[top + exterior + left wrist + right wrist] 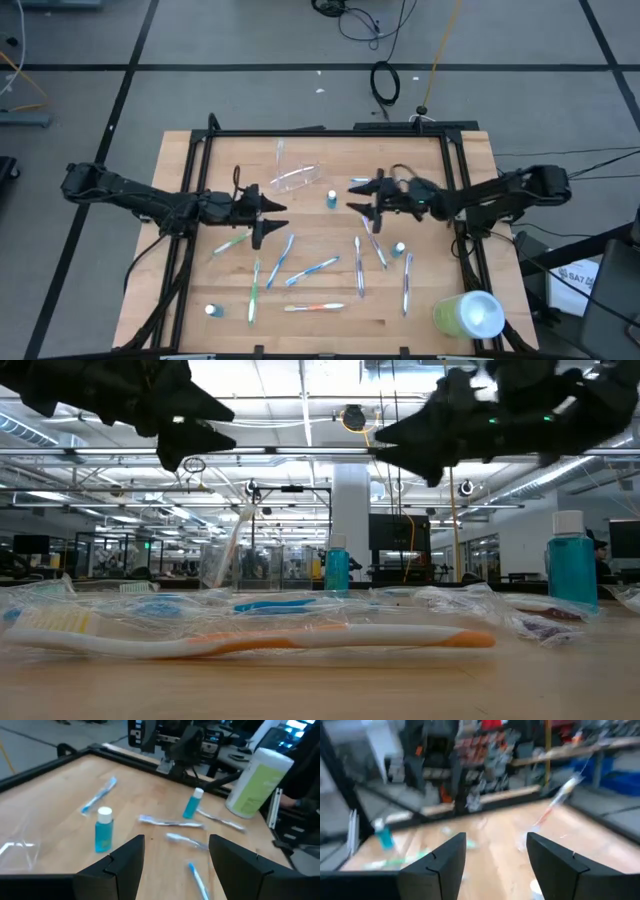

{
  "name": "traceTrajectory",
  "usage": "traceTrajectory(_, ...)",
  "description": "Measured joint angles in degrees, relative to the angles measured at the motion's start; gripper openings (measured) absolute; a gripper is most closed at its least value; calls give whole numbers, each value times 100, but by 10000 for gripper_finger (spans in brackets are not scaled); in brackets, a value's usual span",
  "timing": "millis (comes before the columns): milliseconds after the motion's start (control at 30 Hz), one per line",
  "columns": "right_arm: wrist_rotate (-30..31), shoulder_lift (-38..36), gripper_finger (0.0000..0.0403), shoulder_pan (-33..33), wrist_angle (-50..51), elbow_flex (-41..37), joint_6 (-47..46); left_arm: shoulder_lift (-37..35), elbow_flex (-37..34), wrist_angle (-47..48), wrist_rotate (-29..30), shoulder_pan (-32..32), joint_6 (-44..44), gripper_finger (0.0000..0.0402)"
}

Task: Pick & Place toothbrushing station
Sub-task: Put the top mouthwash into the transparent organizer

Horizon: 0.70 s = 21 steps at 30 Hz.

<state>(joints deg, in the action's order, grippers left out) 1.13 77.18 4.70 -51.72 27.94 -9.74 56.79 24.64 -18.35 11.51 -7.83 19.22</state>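
Now | left claw [268, 213] open, empty | right claw [362, 197] open, empty, beside clear cup [296, 178]

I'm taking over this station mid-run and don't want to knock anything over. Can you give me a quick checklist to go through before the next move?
1. Left tool open, nothing between its fingers: ok.
2. Right tool open and empty in its wrist view: ok.
3. Clear cup upright and ready to be filled: ok, it stands between the two tools.
4. Blue tube standing, apart from both tools: ok.
5. Toothbrushes reachable: ok, several such as the orange and white toothbrush lie loose on the table.
6. Lime-green cylinder out of the way: ok, at the table's near right corner.
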Motion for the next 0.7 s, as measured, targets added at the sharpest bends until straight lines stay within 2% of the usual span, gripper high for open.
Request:
traceTrajectory(67,115,260,205,-12,569,373,165,-80,0,145,-79,99,-2,230)
traceTrajectory(200,1054,623,206,47,1616,905,449,-168,0,297,-89,261,0,230)
traceTrajectory(233,1102,704,208,86,1727,976,457,-176,-3,389,-92,286,-1,230)
traceTrajectory(367,587,1059,222,184,1447,1080,462,-172,0,403,-104,364,-72,230)
traceTrajectory(533,636,1379,246,271,1077,1079,641,-172,0,414,-99,413,-120,230)
traceTrajectory(700,618,1834,258,437,516,1080,388,-170,0,413,-99,413,-244,230)
